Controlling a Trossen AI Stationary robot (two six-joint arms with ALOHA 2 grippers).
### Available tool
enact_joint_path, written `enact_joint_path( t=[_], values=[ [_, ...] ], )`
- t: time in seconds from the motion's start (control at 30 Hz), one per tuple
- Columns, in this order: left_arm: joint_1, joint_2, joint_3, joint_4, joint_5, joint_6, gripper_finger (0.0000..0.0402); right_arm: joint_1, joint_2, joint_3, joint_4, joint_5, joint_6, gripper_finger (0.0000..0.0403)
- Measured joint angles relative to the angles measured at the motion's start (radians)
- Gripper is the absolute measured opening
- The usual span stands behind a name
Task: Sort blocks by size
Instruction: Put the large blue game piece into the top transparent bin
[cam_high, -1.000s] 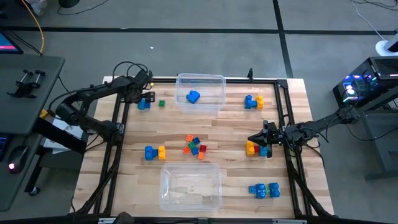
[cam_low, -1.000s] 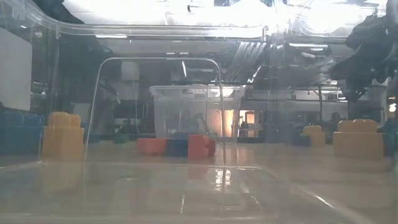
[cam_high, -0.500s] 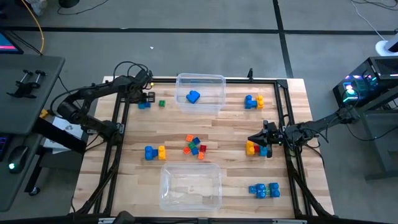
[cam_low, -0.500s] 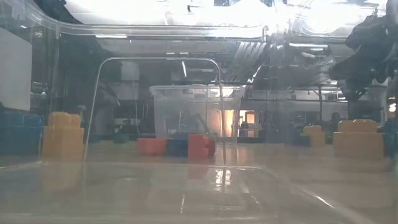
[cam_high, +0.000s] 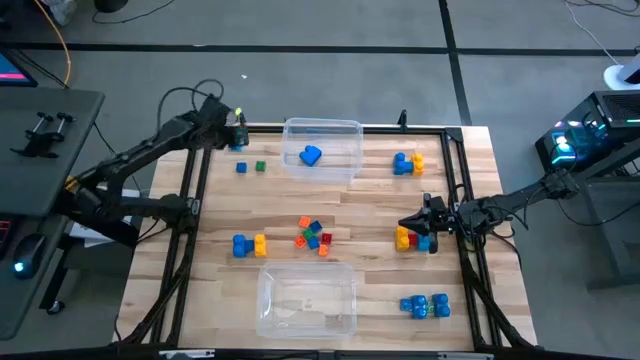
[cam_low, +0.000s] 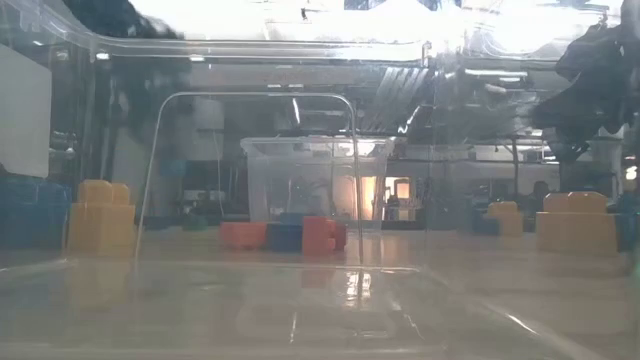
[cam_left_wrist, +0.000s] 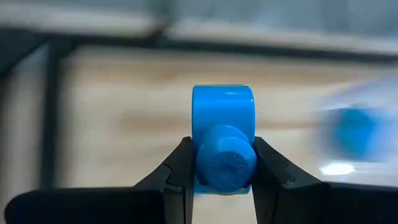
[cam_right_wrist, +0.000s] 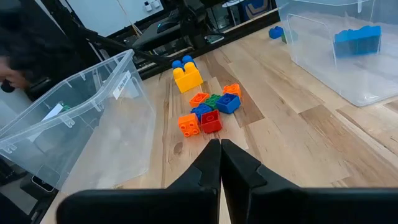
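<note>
Left end effector (cam_left_wrist: 224, 171) grips a glossy blue studded plastic block (cam_left_wrist: 222, 134).

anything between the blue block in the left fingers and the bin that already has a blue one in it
Nothing visible. The left gripper holds the blue block raised at the table's far left corner. The far bin sits beside it, with open tabletop between; the loose blue and green cubes lie low, nearer.
</note>
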Motion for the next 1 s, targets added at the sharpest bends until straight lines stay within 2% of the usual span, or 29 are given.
enact_joint_path(
  t=[0.13, 0.27, 0.37, 0.57, 0.67, 0.83, 0.9, 1.0],
  values=[
    [-0.119, -0.046, 0.006, 0.306, 0.113, -0.013, 0.0076, 0.000, 0.000, 0.000, 0.000, 0.000, 0.000, 0.0002],
    [-0.278, -0.001, 0.007, 0.569, 0.120, -0.055, 0.0076, 0.000, 0.000, 0.000, 0.000, 0.000, 0.000, 0.0002],
    [-0.361, 0.081, 0.009, 0.651, 0.108, -0.069, 0.0076, 0.000, 0.000, 0.000, 0.000, 0.000, 0.000, 0.0002],
    [-0.425, 0.256, 0.069, 0.643, 0.134, -0.009, 0.0084, 0.000, 0.000, 0.000, 0.000, 0.000, 0.000, 0.0002],
    [-0.431, 0.300, 0.125, 0.589, 0.130, 0.061, 0.0149, 0.000, 0.000, 0.000, 0.000, 0.000, 0.000, 0.0002],
    [-0.420, 0.321, 0.245, 0.387, 0.123, 0.170, 0.0265, 0.000, 0.000, 0.000, 0.000, 0.000, 0.000, 0.0002],
    [-0.420, 0.316, 0.287, 0.278, 0.122, 0.177, 0.0290, 0.000, 0.000, 0.000, 0.000, 0.000, 0.000, 0.0002],
    [-0.440, 0.283, 0.315, 0.113, 0.113, 0.114, 0.0302, 0.000, 0.000, 0.000, 0.000, 0.000, 0.000, 0.0002]
  ],
)
